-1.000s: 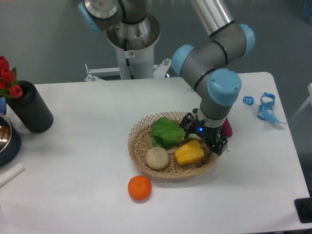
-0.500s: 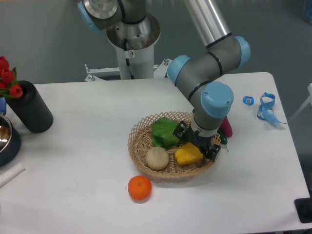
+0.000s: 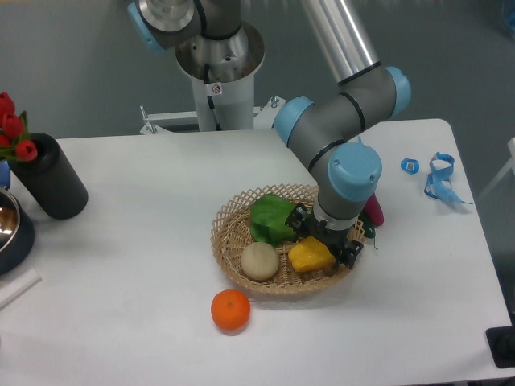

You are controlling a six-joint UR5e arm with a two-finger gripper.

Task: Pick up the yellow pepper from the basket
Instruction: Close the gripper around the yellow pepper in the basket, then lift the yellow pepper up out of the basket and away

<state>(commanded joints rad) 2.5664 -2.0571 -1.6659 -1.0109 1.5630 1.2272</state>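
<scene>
My tool (image 3: 323,244) sits low over the yellow pepper (image 3: 310,255) in the basket (image 3: 229,221); it is open.

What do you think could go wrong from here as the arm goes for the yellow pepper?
The gripper sits low over the yellow pepper, whose glossy, lobed skin could slip from the fingers. The green vegetable and beige ball crowd it, so they might get knocked. The light basket might lift or shift.
</scene>
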